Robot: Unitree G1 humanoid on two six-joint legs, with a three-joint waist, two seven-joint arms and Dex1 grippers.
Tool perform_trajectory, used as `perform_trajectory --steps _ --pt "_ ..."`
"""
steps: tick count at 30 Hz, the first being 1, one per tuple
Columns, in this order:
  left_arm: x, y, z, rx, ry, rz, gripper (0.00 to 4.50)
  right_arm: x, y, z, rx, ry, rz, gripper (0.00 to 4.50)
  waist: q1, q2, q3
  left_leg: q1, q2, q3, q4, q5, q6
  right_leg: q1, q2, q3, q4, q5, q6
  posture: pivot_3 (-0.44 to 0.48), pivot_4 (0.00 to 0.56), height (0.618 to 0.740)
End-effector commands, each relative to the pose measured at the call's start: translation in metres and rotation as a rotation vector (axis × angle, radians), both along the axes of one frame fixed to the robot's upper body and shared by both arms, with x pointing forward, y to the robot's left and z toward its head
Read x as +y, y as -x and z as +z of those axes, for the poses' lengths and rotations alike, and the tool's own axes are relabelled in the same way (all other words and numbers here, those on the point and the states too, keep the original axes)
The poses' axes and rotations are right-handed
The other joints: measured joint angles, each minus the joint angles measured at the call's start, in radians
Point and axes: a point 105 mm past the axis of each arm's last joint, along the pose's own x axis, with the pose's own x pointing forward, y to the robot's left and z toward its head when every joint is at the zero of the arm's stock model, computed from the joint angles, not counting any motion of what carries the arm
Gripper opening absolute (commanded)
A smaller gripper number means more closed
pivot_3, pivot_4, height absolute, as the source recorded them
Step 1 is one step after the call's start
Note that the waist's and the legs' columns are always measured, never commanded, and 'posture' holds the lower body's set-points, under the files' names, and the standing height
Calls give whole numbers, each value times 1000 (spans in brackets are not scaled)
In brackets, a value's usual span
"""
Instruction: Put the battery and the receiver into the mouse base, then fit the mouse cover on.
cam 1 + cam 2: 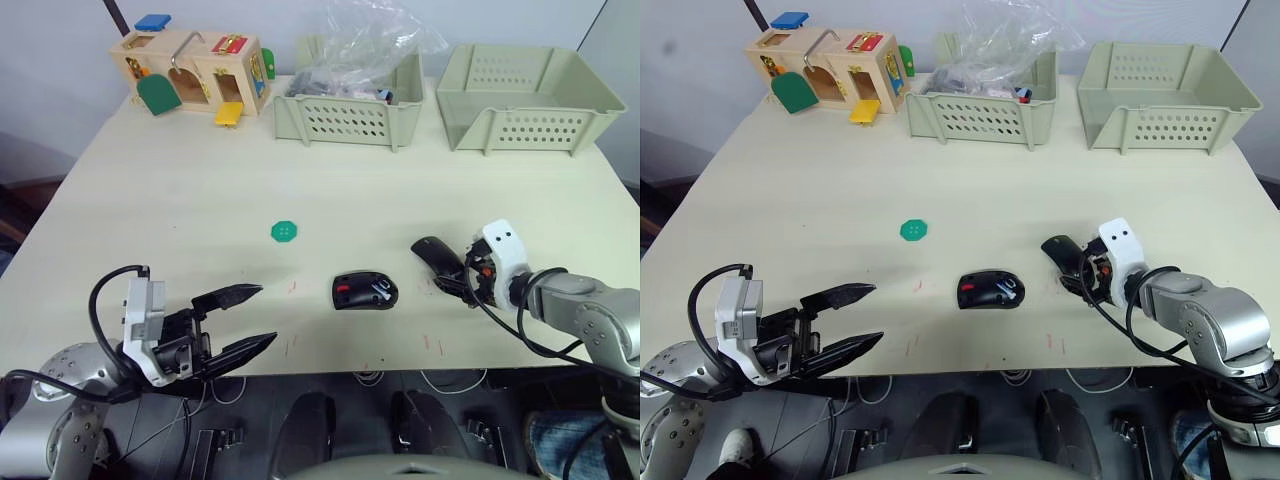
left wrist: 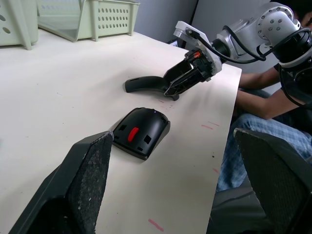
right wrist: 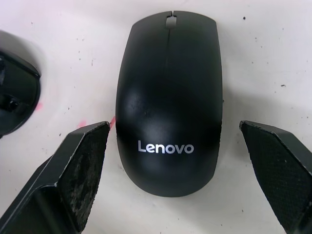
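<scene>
The mouse base [image 1: 365,291] lies near the table's front edge, black with a red patch at its left end. A slim silvery-blue piece in its recess [image 1: 1008,287] looks like the battery. I cannot make out the receiver. The mouse cover [image 1: 435,256], a glossy black shell with white lettering [image 3: 165,147], lies just right of the base. My right gripper [image 1: 458,281] is open around the cover, one finger [image 3: 83,170] on each side, not touching it. At the front left, over the table near its edge, my left gripper [image 1: 262,316] is open and empty, pointing toward the base [image 2: 141,130].
A green round disc [image 1: 285,231] lies mid-table. At the back stand a wooden latch box [image 1: 195,70], a basket with a plastic bag [image 1: 350,118] and a second basket [image 1: 520,100]. A seated person's legs [image 2: 253,126] show beyond the table's front edge, at the right.
</scene>
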Motion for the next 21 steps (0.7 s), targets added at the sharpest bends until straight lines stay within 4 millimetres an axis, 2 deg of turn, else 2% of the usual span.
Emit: perform_trajectory --steps 1,21 --pt "-2 1 3 -22 -10 -14 4216 0 0 9 -43 0 5 4500 0 0 0 0 0 0 0 0 0 0 0 0 0 0 0 0 150 740" --pt "-2 0 3 -24 -12 -15 4216 1 4 10 -73 -13 -19 4500 0 1 1 -2 1 0 -1 0 0 -2 0 0 -1 0 0 0 150 740"
